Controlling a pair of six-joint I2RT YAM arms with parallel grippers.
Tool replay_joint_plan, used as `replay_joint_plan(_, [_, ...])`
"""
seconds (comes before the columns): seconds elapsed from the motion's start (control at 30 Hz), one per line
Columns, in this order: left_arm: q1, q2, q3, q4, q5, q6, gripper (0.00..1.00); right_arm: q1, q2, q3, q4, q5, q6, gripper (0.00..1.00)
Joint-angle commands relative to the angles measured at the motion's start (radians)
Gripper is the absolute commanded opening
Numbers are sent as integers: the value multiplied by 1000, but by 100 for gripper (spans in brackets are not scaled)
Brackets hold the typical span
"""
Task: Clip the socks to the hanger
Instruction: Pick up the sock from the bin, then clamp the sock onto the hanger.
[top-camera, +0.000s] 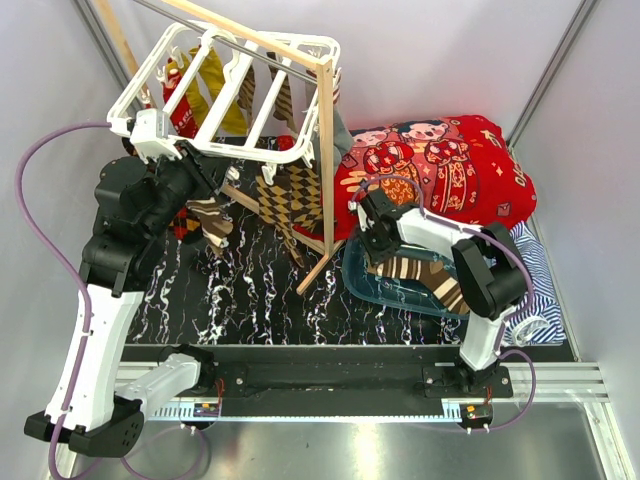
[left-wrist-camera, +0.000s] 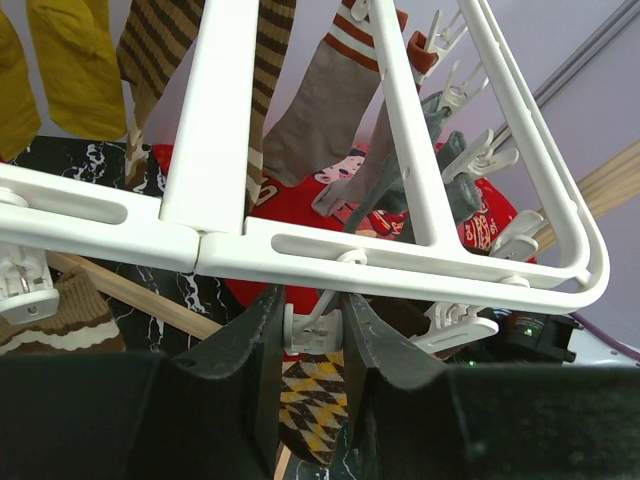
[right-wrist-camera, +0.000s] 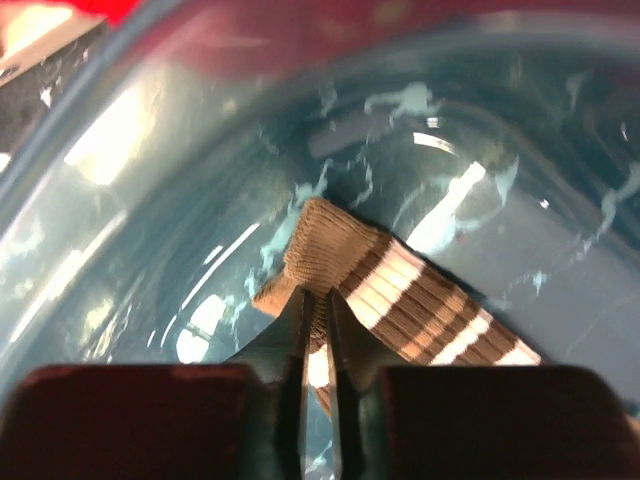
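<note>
We see the left end effector (left-wrist-camera: 310, 300) closed narrowly on a white clip (left-wrist-camera: 305, 332) under the near bar of the hanger (left-wrist-camera: 400, 262), with an argyle sock (left-wrist-camera: 312, 410) hanging just below it. The hanger sits tilted above the left part of the dark marbled surface (top-camera: 250, 300) — more socks hang from its bars. Our right end effector (right-wrist-camera: 318, 300) is pinched onto the ribbed end of the striped sock (right-wrist-camera: 400, 290), which lies in the clear tub (right-wrist-camera: 150, 200).
</note>
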Motion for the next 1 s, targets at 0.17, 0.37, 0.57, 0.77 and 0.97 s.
replay_joint_plan(0.17, [2, 2, 55, -6, 31, -21, 0, -5, -305, -28, -31, -94, -3, 2])
replay_joint_plan(0.37, [2, 6, 67, -7, 53, -35, 0, -2, -497, -5, -3, -255, 17, 0])
replay_joint_plan(0.57, [2, 11, 73, -7, 73, -48, 0, 73, -647, 14, 159, -398, 105, 0])
replay_joint_plan(0.77, [2, 13, 76, -6, 87, -64, 0, 238, -667, 64, 395, -415, 145, 0])
replay_joint_plan(0.97, [2, 13, 75, -9, 99, -79, 0, 328, -589, 124, 656, -429, 176, 0])
